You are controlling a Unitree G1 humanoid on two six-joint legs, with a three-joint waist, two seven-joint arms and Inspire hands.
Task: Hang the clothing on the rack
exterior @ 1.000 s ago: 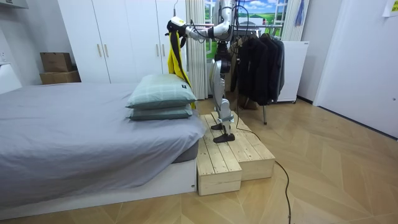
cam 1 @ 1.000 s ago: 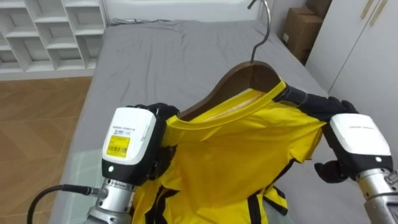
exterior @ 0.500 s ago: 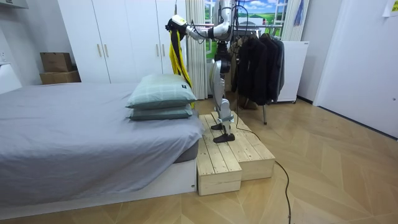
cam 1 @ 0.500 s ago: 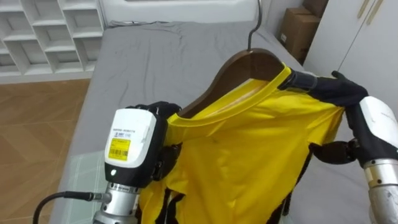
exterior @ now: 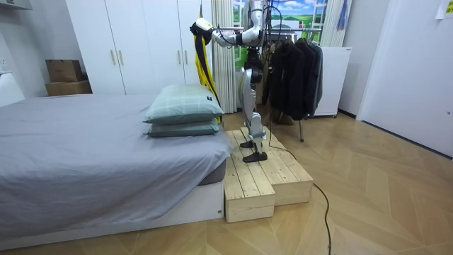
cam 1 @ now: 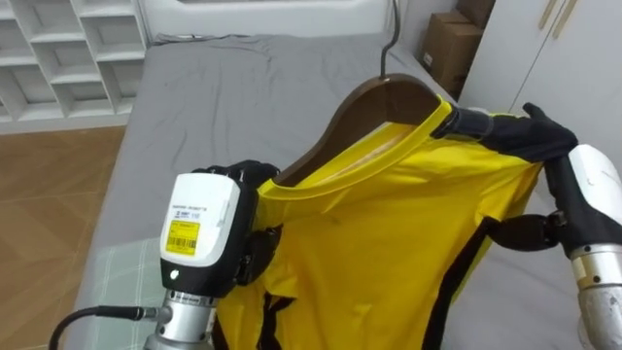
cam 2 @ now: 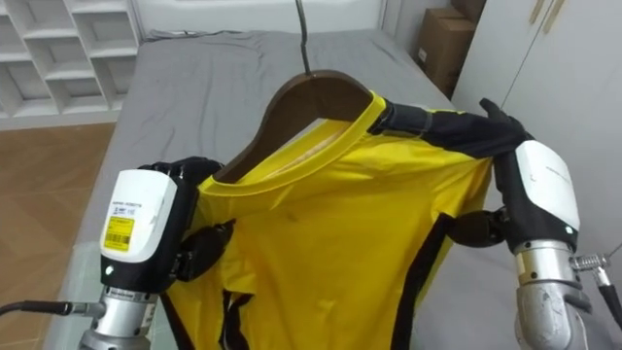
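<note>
A yellow shirt (cam 1: 389, 253) with black trim hangs over a dark wooden hanger (cam 1: 374, 107), held up in front of me above the bed. My left hand (cam 1: 204, 228) is curled round the hanger's left end and the shirt's collar edge. Over at the shirt's black right shoulder, my right hand (cam 1: 593, 199) has its fingers (cam 1: 533, 131) on top and its thumb under the cloth, the hand wide open. The metal hook (cam 1: 389, 44) points up and is free. In the room view I stand on a wooden platform (exterior: 265, 177), arms raised, the shirt (exterior: 202, 60) hanging from them.
A grey bed (cam 1: 243, 87) lies below the shirt. White cube shelves (cam 1: 58, 49) stand at the far left and a cardboard box (cam 1: 449, 44) by white doors at the right. A rack of dark clothes (exterior: 294, 67) stands behind me.
My right hand has moved up, drawing the black shoulder over the hanger's right end. The shirt is now spread wider. My left hand has kept its hold.
</note>
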